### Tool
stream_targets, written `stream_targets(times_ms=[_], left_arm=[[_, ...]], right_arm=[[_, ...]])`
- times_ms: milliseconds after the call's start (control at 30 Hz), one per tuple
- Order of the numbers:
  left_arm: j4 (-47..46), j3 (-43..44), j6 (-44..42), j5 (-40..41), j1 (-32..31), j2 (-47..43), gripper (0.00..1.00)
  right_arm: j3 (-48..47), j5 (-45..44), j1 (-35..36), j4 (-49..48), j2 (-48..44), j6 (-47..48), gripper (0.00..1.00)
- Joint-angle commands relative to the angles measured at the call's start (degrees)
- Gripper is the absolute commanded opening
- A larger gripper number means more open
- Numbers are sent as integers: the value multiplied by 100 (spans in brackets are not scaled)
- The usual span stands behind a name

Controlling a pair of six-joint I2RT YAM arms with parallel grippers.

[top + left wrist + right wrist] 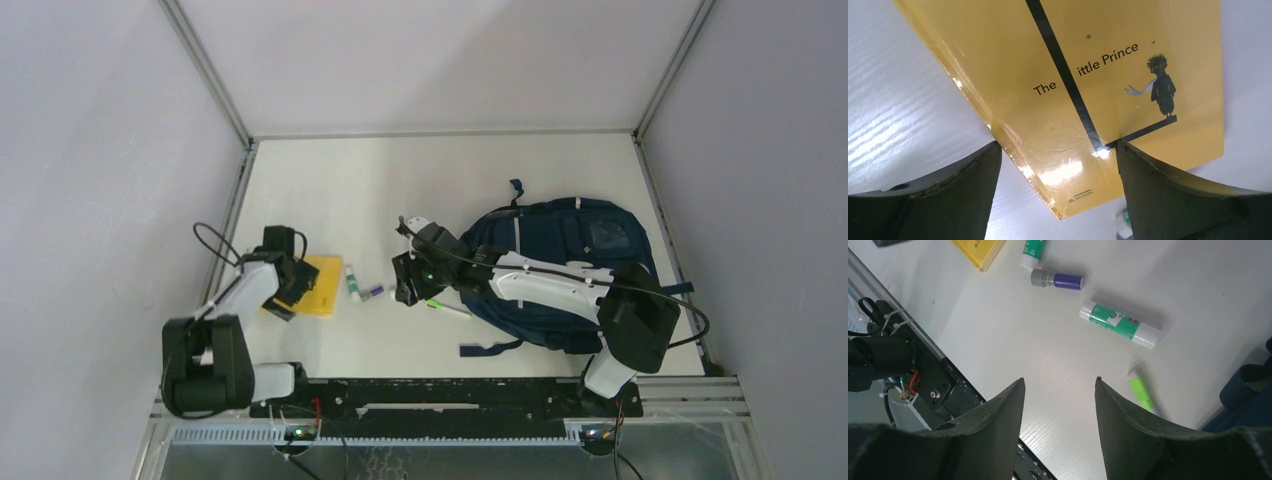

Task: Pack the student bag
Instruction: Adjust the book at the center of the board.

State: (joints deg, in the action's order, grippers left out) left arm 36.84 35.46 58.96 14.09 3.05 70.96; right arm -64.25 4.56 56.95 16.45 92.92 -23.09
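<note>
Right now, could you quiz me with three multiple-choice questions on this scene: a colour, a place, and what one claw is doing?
1. The backpack is: A red, B navy blue, C green.
2. The yellow book lies: A inside the backpack, B on the table under the left gripper, C on top of the backpack.
3. The right gripper is: A shut tight, B shut on the book, C open and empty.
Answers: B, its fabric is dark blue; B, the left wrist view shows its cover flat on the table; C, its jaws stand apart over bare table.
</note>
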Motion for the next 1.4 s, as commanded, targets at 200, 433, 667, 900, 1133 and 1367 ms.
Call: stream_targets(times_ms=[200, 433, 667, 900, 1133, 1367], left_arm=[[91, 1839, -477, 723, 75, 2074, 91], [327, 3511, -1755, 828, -257, 3245, 91], [283, 4384, -3195, 426, -816, 3512, 92], [329, 4710, -2795, 390, -729, 3339, 96], [797, 4309, -1393, 179, 507, 3038, 100], [-12, 3134, -716, -573, 1533, 2588, 100]], right_arm=[[-99, 153, -166, -27, -102, -107, 61], [-100, 22, -254, 165, -147, -124, 61], [84, -86, -424, 110, -438, -245, 61], [371, -61, -710, 61, -775, -294, 61], [647, -53, -738, -10, -960, -348, 61], [703, 81, -768, -113, -921, -320, 61]])
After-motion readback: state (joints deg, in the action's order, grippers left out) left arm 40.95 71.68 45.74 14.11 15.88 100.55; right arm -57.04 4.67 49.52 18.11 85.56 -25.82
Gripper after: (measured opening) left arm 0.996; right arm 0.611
